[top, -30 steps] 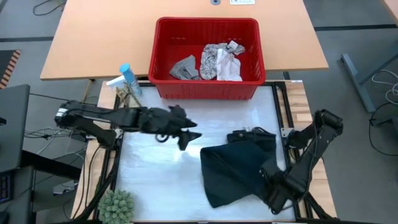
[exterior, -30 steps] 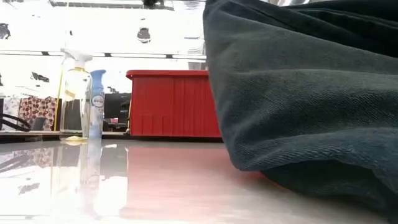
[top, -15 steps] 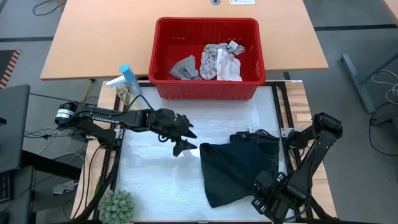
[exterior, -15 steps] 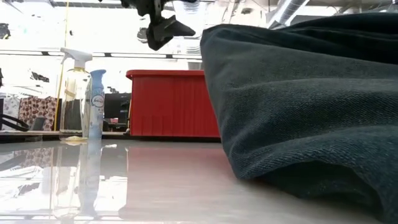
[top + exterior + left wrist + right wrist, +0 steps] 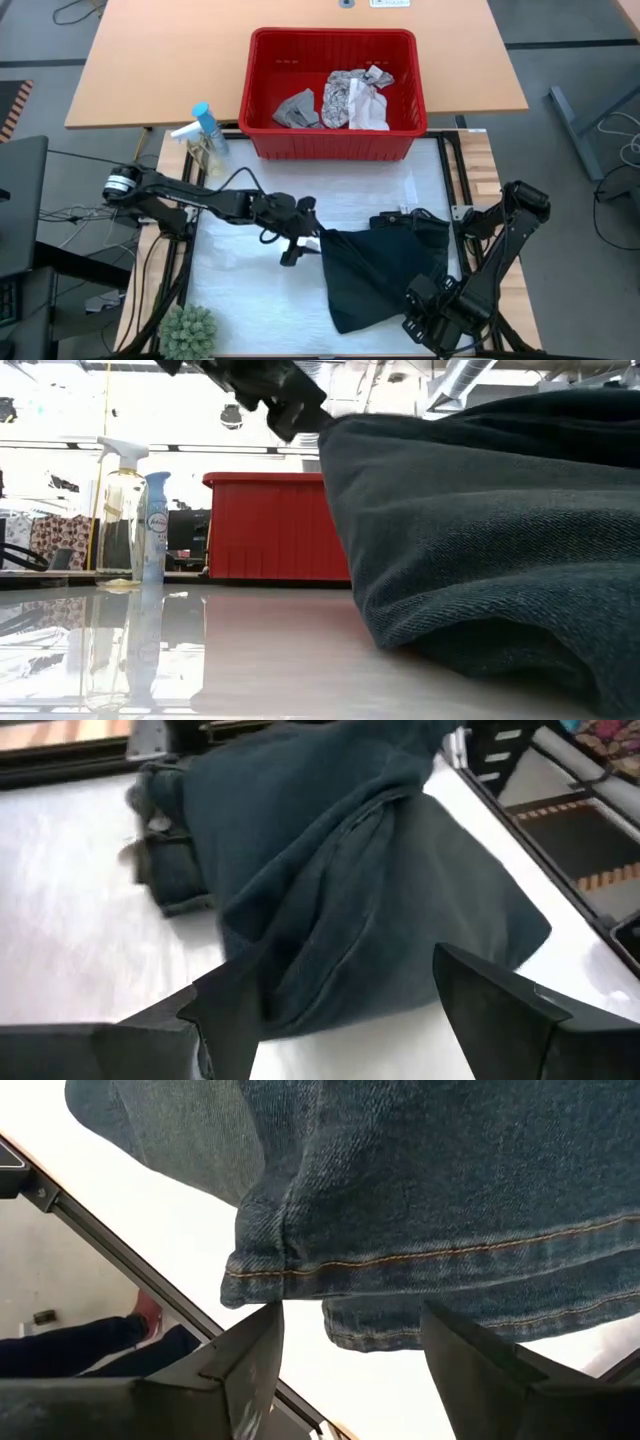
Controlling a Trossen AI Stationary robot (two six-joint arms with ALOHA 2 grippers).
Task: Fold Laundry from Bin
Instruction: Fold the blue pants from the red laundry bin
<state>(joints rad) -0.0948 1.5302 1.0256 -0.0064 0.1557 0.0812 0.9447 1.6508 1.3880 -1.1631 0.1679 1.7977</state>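
Left gripper (image 5: 300, 245) being held wide at frame centre, by left edge of dark garment (image 5: 385, 272). Right gripper (image 5: 428, 318) being held wide, lower right, at garment hem, nothing gripped. Remaining cloths being kept in red bin (image 5: 262, 95), top centre.

The dark garment (image 5: 340, 890) is heavy denim-like cloth, matt, with a visible twill weave and tan stitching along its hem (clearest in the right wrist view). The bin (image 5: 331, 140) is red plastic with a faint sheen and ribbed sides. The worktop (image 5: 250, 300) has a smooth white glossy sheet that mirrors the bin in the low view. The spray bottle (image 5: 122, 510) is clear, shiny plastic. The left fingers (image 5: 225, 1010) look matt black plastic.
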